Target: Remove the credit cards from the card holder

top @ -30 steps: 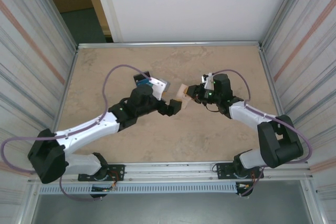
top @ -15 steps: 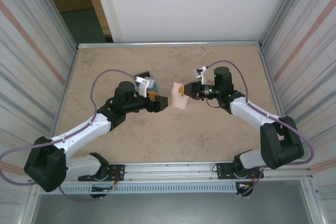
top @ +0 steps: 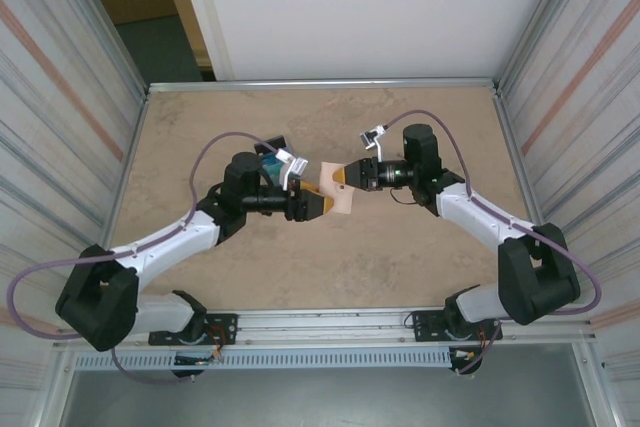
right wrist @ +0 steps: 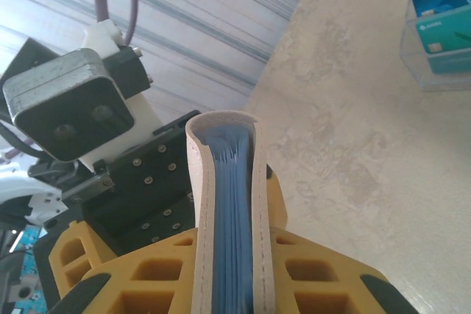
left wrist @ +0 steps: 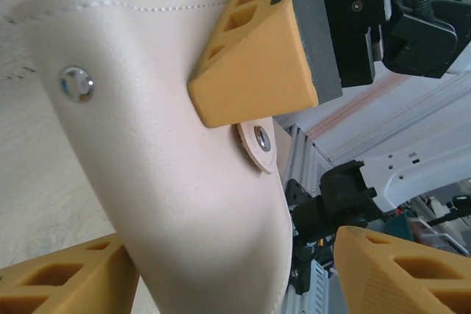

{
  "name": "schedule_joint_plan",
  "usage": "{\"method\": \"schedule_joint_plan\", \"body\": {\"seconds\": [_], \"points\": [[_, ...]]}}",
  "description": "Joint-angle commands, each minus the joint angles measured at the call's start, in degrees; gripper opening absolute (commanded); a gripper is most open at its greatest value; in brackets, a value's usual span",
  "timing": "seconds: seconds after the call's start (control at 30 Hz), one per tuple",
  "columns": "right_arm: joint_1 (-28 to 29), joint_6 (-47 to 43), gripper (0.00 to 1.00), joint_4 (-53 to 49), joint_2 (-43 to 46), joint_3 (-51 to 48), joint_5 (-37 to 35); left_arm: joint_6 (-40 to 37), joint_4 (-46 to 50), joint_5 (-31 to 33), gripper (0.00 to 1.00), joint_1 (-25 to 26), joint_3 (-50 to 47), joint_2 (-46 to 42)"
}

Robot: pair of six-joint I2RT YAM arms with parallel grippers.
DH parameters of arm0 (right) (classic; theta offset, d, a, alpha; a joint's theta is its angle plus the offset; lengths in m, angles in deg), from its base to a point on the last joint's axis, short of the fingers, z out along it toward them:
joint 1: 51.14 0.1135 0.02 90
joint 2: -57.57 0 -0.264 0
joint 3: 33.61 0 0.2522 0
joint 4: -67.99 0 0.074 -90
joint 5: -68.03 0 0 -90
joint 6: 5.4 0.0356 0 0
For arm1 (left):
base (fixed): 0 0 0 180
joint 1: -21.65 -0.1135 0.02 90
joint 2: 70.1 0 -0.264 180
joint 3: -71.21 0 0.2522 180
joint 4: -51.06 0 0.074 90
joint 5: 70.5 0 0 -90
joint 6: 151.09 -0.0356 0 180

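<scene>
The beige card holder (top: 340, 195) hangs above the table between the two arms. My right gripper (top: 348, 176) is shut on it. In the right wrist view the card holder (right wrist: 199, 204) stands edge-on between my right gripper's (right wrist: 232, 277) orange fingers (right wrist: 316, 284), showing its pale blue inner faces. In the left wrist view the card holder (left wrist: 169, 182) and its strap tab (left wrist: 256, 146) lie between the spread fingers (left wrist: 401, 270) of my open left gripper (left wrist: 228, 273). Blue and teal credit cards (right wrist: 445, 12) lie on the table at the back left.
The cards sit in a clear box (top: 272, 155) just behind my left forearm. Metal walls ring the table, and a rail (top: 330, 327) runs along its near edge. The table (top: 400, 267) is bare in front of the grippers.
My left gripper drew back to the left, then came forward again, its fingers now either side of the holder. My right gripper kept hold of the holder and shifted it slightly left.
</scene>
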Motion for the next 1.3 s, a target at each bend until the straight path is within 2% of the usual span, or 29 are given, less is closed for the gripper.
{"method": "schedule_joint_plan", "body": {"seconds": [0.0, 0.27, 0.37, 0.43, 0.5, 0.63, 0.7, 0.8, 0.97, 1.1, 1.27], "points": [[0.72, -1.8, 0.09, 1.37, 2.71, 2.55, 2.9, 1.28, -4.41, -4.69, 0.65, -0.15, -0.17, 0.74], [1.17, -2.44, 0.11, 0.81, 3.55, 3.12, 3.49, 2.4, -6.92, -5.8, 0.32, -0.17, -1.07, 0.95], [1.53, -3.68, 0.19, -1.5, 3.86, 3.41, 1.76, 2.37, -6.66, -4.85, 0.2, -0.22, -0.86, 0.87], [1.56, -5.06, 0.31, -4.72, 4.42, 3.86, -0.85, 2.31, -6.29, -3.6, 0.15, -0.18, -0.96, 0.59], [1.58, -6.58, 0.38, -8.7, 5.61, 4.46, -4.9, 1.77, -5.75, -1.6, 0.12, -0.17, -1.16, 0.08], [1.58, -7.77, 0.5, -17.55, 9.57, 5.78, -18.75, 0.38, -3.2, 5.19, 0.04, -0.19, -1.71, -1.85], [1.67, -6.94, 0.51, -21.33, 11.85, 5.9, -26.86, -0.12, -2.06, 8.94, 0.02, -0.22, -1.9, -2.82], [2.34, -5.31, 0.52, -24.44, 14.69, 5.5, -35.21, -0.7, -0.3, 13.95, 0.02, -0.22, -1.7, -3.91], [7.04, -4.48, 0.45, -30.1, 16.99, 6.54, -48.21, -0.08, 1.03, 19.45, 0.02, -0.2, -1.01, -3.74], [11.65, -4.87, 0.4, -33.18, 15.76, 9.01, -54.54, 0.81, 0.94, 20.64, 0.02, -0.18, -0.65, -2.92], [16.56, -7.02, 0.34, -35.66, 10.73, 13.54, -58.26, 1.85, 1.17, 21.06, 0.02, -0.18, -0.2, -1.62]]}}
